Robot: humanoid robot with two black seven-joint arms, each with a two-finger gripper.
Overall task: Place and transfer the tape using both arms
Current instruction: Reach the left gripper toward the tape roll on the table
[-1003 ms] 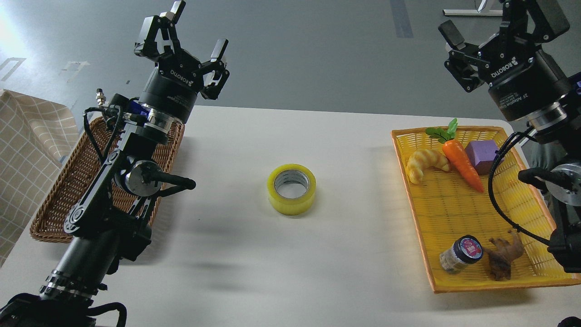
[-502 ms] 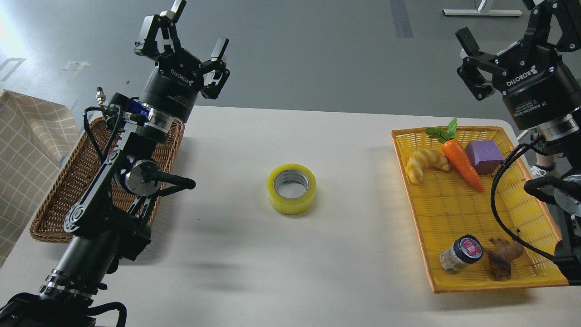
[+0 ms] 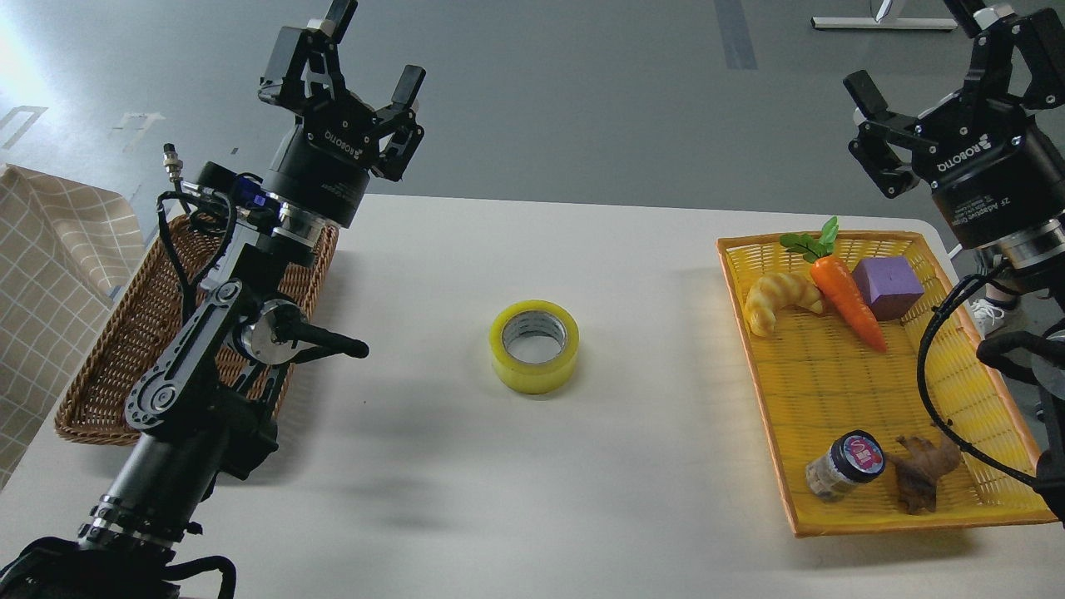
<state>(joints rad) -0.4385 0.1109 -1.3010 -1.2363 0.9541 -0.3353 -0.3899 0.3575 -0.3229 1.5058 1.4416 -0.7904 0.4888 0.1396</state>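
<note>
The yellow tape roll [image 3: 534, 346] lies flat on the white table [image 3: 532, 466] near its middle, grey-white core facing up. My left gripper [image 3: 374, 46] is open and empty, raised high above the table's back left, well away from the tape. My right gripper [image 3: 919, 50] is open and empty, raised at the upper right above the far end of the yellow tray, far from the tape.
A brown wicker basket [image 3: 116, 366] sits at the left under my left arm. A yellow tray [image 3: 832, 399] at the right holds a croissant [image 3: 778, 301], a carrot [image 3: 844, 295], a purple block [image 3: 887, 287], a dark-lidded jar [image 3: 844, 465] and a brown figure [image 3: 922, 474].
My right gripper has shifted slightly to the right and down. My left gripper has shifted slightly up and right. The tape has not moved.
</note>
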